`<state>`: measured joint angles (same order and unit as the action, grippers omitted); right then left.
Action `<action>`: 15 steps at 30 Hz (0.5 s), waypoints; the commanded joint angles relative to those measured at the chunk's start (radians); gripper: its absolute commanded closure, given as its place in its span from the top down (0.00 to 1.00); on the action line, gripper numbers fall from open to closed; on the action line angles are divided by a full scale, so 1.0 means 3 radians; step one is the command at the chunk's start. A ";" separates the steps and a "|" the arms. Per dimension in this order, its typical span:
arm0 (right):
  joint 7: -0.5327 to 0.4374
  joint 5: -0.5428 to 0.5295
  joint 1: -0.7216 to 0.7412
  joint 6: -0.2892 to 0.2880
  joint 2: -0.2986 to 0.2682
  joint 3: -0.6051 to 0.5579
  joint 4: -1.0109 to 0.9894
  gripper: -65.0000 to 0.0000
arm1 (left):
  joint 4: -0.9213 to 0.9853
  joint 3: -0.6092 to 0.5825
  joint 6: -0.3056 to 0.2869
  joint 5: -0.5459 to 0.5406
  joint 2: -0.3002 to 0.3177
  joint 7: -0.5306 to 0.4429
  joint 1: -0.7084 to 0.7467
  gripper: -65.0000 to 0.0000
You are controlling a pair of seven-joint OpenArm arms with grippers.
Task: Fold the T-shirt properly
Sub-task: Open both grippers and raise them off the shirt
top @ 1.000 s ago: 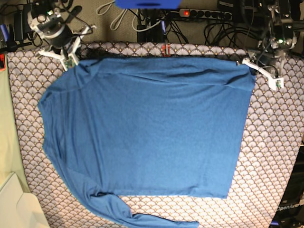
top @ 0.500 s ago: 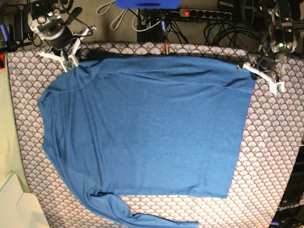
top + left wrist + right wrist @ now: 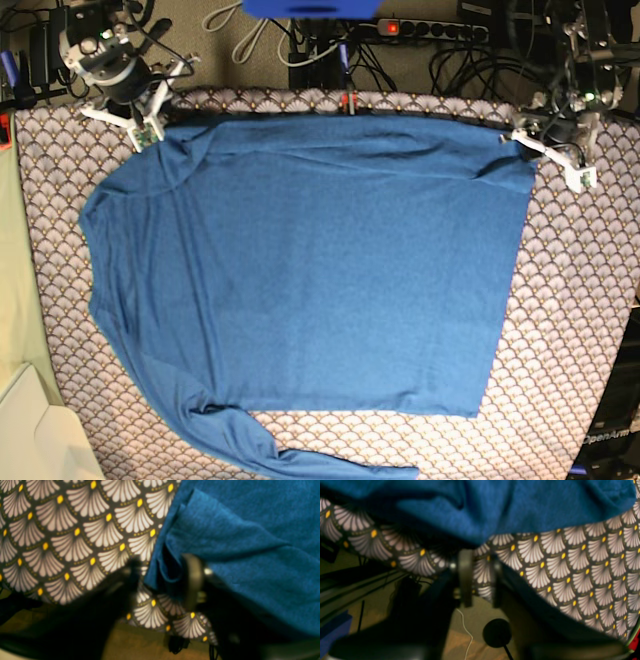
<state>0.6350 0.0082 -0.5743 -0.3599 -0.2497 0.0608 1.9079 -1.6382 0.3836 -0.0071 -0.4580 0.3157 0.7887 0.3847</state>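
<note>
The blue T-shirt [image 3: 310,270] lies spread flat on the fan-patterned tablecloth [image 3: 580,300], with one long sleeve [image 3: 300,462] trailing along the near edge. My left gripper [image 3: 550,152] is at the shirt's far right corner. In the left wrist view the gripper [image 3: 162,576] is open, with the folded corner of the shirt [image 3: 225,542] lying between its fingers against the right finger [image 3: 192,580]. My right gripper [image 3: 140,118] is at the far left corner. In the right wrist view it [image 3: 480,575] is narrowly open and empty, just short of the shirt's edge [image 3: 495,510].
The table's far edge runs close behind both grippers; beyond it lie cables and a power strip [image 3: 430,30]. A blue object [image 3: 310,8] sits at the top centre. A pale green surface [image 3: 12,250] and a white container [image 3: 35,430] lie along the left side.
Both grippers have stayed nearly in place at the shirt's corners. The shirt's far edge has barely moved.
</note>
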 commanded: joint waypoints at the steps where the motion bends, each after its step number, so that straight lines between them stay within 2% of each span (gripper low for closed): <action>1: -0.0053 -0.0004 -0.0006 0.0006 -0.0035 0.0020 0.0051 0.30 | -0.0065 0.0013 0.0001 -0.0015 0.0045 -0.0044 -0.0006 0.53; 4: -0.0058 -0.0004 -0.0006 0.0006 -0.0035 0.0020 0.0051 0.40 | -0.0065 0.0033 0.0001 -0.0015 0.0045 -0.0044 -0.0006 0.61; 6: -0.0063 -0.0004 -0.0006 0.0006 -0.0035 0.0040 0.0051 0.44 | -0.0065 0.0044 0.0001 -0.0015 0.0045 -0.0044 -0.0001 0.61; 9: -0.0094 -0.0004 -0.0016 0.0000 -0.0014 0.0168 0.0056 0.44 | -0.0071 0.0115 0.0001 -0.0015 0.0050 -0.0059 0.0014 0.62; 15: -0.0140 -0.0004 0.0055 0.0006 0.0001 0.0429 0.0056 0.44 | -0.0071 0.0621 0.0001 -0.0077 0.0014 -0.0059 -0.0011 0.62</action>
<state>0.6174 0.0101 -0.5636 -0.3611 -0.2443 0.1837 1.9079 -1.6386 0.5617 -0.0044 -0.4694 0.3042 0.7876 0.3843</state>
